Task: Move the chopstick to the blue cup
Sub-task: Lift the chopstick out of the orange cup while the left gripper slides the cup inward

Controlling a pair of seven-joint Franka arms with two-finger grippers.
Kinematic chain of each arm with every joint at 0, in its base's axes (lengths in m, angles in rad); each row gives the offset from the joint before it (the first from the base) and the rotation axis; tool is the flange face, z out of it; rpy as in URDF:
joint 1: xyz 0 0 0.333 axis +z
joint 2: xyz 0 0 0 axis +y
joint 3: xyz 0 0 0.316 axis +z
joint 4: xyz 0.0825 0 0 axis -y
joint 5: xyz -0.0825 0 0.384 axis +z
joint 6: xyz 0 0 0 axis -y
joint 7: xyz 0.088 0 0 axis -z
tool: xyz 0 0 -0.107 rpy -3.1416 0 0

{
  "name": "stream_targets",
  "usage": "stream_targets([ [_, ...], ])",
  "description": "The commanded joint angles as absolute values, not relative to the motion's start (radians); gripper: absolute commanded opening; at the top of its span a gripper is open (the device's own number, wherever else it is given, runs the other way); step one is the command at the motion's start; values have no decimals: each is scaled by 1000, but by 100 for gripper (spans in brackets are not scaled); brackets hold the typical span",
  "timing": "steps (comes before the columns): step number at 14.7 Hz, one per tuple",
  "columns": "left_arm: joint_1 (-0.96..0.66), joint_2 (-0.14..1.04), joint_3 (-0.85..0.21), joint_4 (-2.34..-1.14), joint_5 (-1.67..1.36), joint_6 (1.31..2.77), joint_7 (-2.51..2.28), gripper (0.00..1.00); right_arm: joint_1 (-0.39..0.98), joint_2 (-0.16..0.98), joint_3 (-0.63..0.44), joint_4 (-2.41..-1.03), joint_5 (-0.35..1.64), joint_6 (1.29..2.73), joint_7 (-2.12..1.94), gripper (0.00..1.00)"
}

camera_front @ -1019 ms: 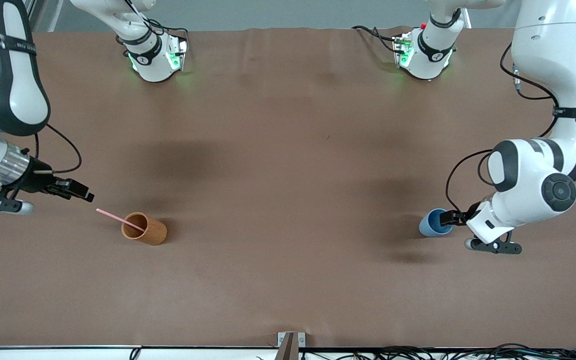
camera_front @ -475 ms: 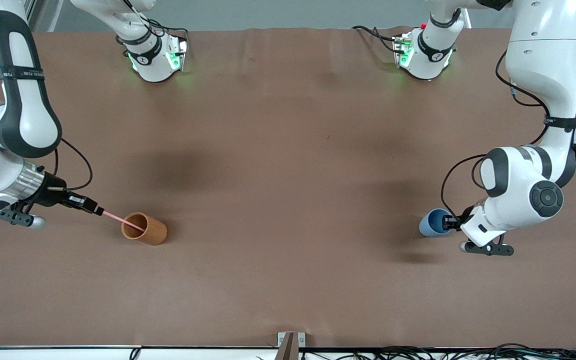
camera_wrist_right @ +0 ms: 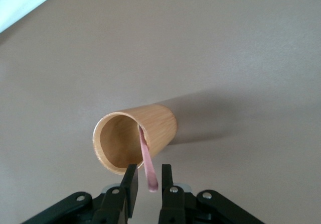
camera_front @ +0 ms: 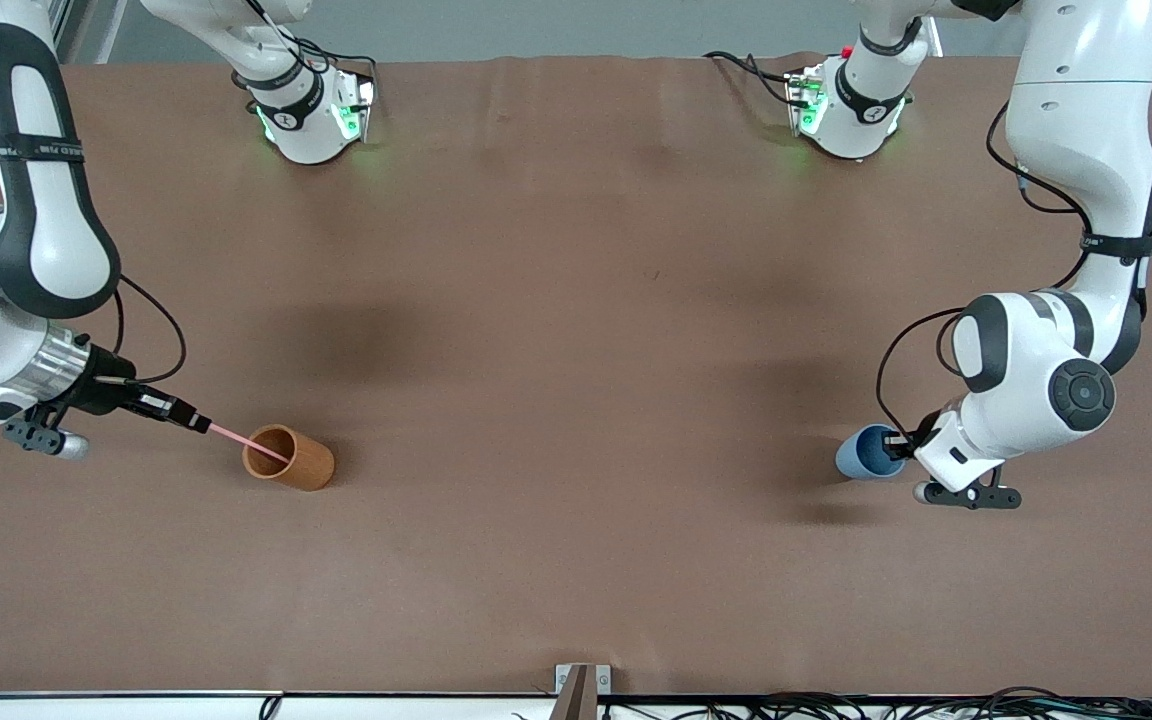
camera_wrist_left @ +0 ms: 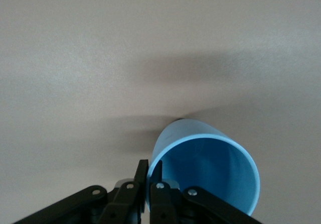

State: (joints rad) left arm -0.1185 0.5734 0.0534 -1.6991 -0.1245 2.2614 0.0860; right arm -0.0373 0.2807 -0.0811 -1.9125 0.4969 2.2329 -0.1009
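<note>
The pale-pink chopstick (camera_front: 236, 438) leans out of the orange-brown cup (camera_front: 288, 457), which stands toward the right arm's end of the table. My right gripper (camera_front: 201, 424) is open, with its fingers on either side of the stick's upper end. The right wrist view shows the stick (camera_wrist_right: 147, 161) between the right gripper's (camera_wrist_right: 149, 176) fingers, with a gap on at least one side, and the cup (camera_wrist_right: 135, 136) close by. The blue cup (camera_front: 861, 452) stands toward the left arm's end. My left gripper (camera_front: 898, 443) is shut on its rim. In the left wrist view one finger of the gripper (camera_wrist_left: 150, 171) is inside the cup (camera_wrist_left: 210, 169) and one outside.
The two arm bases (camera_front: 311, 110) (camera_front: 846, 105) stand along the table edge farthest from the front camera. A small metal bracket (camera_front: 576, 685) and cables lie at the nearest edge. Brown tabletop (camera_front: 576, 400) stretches between the two cups.
My right gripper moved in to the chopstick's upper end and now straddles it. My left gripper closed in on the blue cup's rim, and the cup shifted slightly.
</note>
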Motion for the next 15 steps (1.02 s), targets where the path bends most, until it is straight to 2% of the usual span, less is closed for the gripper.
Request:
stream_targets([
  [1, -132, 487, 51, -1706, -104, 2223, 60, 0, -41, 291, -78, -1914, 535, 2238, -118, 24],
  [3, -144, 440, 16, -1700, -77, 2217, -44, 0, -43, 291, -78, -1916, 549, 2237, -118, 22],
  [9, -143, 419, -227, -1694, 86, 2207, -510, 1, -46, 295, -78, -1917, 557, 2229, -115, 12],
  [12, -158, 451, -326, -1684, 112, 2218, -702, 1, -44, 293, -78, -1916, 557, 2226, -110, 7],
  [15, -210, 544, -402, -1619, 280, 2218, -973, 1, -38, 287, -78, -1908, 555, 2208, -103, 4],
])
